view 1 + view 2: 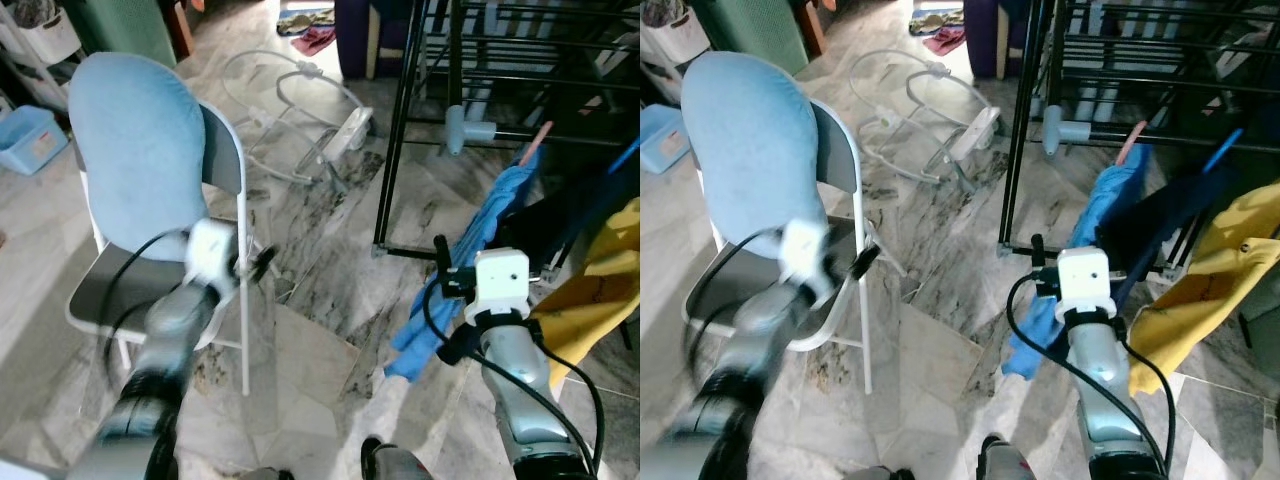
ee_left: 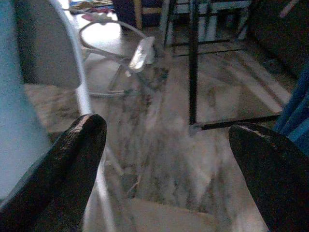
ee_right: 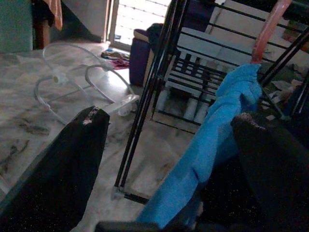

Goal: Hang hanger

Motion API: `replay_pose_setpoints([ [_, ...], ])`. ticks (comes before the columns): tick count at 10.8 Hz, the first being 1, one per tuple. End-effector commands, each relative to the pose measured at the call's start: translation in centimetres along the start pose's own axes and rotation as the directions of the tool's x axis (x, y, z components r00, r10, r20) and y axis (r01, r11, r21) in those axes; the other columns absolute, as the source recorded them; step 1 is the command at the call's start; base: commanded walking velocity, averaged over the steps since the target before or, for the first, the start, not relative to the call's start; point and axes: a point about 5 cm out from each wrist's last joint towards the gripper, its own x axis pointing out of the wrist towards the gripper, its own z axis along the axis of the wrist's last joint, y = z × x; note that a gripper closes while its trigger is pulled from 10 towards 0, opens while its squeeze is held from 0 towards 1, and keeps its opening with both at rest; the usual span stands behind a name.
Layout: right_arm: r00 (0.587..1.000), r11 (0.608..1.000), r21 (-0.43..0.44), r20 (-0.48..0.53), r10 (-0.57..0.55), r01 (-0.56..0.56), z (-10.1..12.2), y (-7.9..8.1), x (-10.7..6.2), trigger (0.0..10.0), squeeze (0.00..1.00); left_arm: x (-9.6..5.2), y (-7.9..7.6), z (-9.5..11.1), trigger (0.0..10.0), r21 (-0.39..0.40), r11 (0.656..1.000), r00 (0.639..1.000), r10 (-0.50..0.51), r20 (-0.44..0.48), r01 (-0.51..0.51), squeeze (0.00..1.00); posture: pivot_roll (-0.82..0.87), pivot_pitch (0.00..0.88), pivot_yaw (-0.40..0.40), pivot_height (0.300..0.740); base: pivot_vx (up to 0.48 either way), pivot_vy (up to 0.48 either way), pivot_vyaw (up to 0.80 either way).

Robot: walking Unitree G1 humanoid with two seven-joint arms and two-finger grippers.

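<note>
**Both tools open, hanger by the rack**

The right tool point(image 3: 169, 164) is released, its fingers point(image 3: 72, 164) spread wide and holding nothing. Just ahead of it, against the rack point(image 1: 400, 130), droops a blue cloth point(image 1: 470, 260) on a pink hanger point(image 3: 268, 29); whether its hook sits on a rail I cannot tell. The left tool point(image 2: 166, 159), also released and empty, is well away from the rack, beside the chair point(image 1: 140, 180).

Risk, as I judge it: closing on cloth rather than hanger would let the garment slide off; the black point(image 1: 560, 215) and yellow point(image 1: 600, 280) clothes nearby could snag.

The right forearm reaches forward, raised toward the rack; the left arm, blurred, angles toward the chair.
</note>
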Motion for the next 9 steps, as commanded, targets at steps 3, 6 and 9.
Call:
replay_pose_setpoints([
  [3,0.999,0.999,0.0,-0.025,-0.034,0.034,-0.3,-0.7,-1.8,10.0,0.0,-3.1,-1.2,0.6,10.0,0.005,0.993,0.985,0.113,0.128,-0.115,0.0,-0.13,0.17,0.083,0.74,0.0,0.0,0.0],
  [6,0.997,0.999,-0.001,-0.055,-0.051,0.051,-0.7,-1.5,-3.1,10.0,0.0,-6.9,-1.0,-0.7,10.0,0.042,0.979,0.975,0.197,0.101,-0.202,0.0,-0.1,0.179,0.084,0.74,0.0,0.0,0.0],
  [9,0.997,0.999,-0.007,-0.062,-0.047,0.047,-0.7,-1.4,-3.5,10.0,0.0,-7.2,-0.8,-1.5,10.0,0.007,0.984,0.983,0.178,0.056,-0.178,0.0,-0.11,0.193,0.097,0.74,0.0,0.0,0.0],
])
